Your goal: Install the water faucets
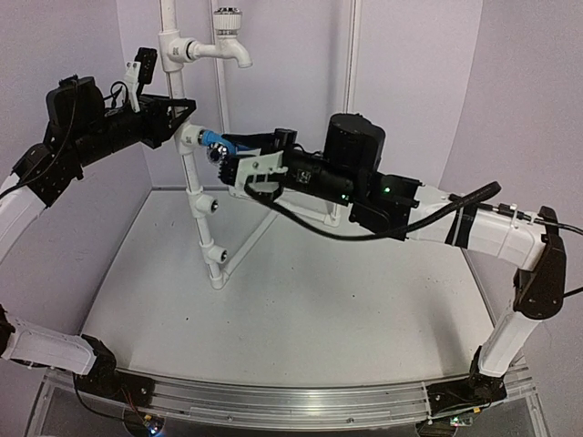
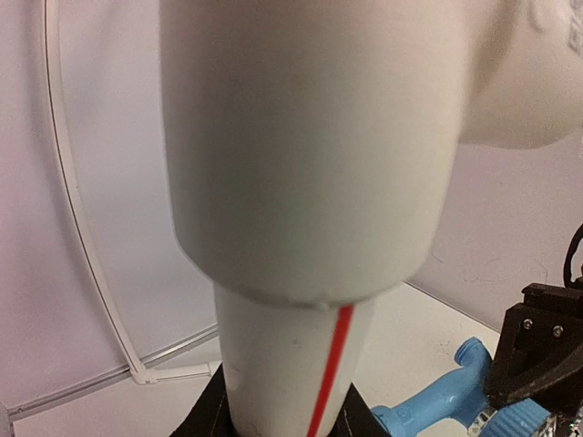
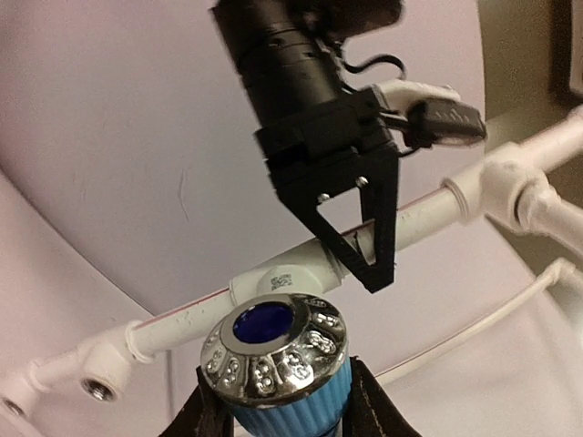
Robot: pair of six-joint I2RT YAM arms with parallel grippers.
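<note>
The white faucet [image 1: 233,36] with a silvery knob sits screwed into the top tee of the upright white pipe frame [image 1: 202,209]. My right gripper [image 1: 226,149] is shut on the bright blue faucet [image 1: 213,144] and holds it against a side socket [image 1: 189,137] high on the frame. In the right wrist view the blue faucet's chrome-capped ribbed knob [image 3: 274,342] sits between my fingers [image 3: 375,411]. My left gripper [image 1: 181,111] is shut on the pipe just above that socket. In the left wrist view the pipe [image 2: 282,364] fills the jaws and the blue faucet [image 2: 439,401] shows at lower right.
The frame has two more open side sockets lower down [image 1: 209,206] [image 1: 219,254] and a diagonal brace running to the back wall. White enclosure walls stand close behind and on both sides. The right arm's black cable [image 1: 301,221] hangs above the table.
</note>
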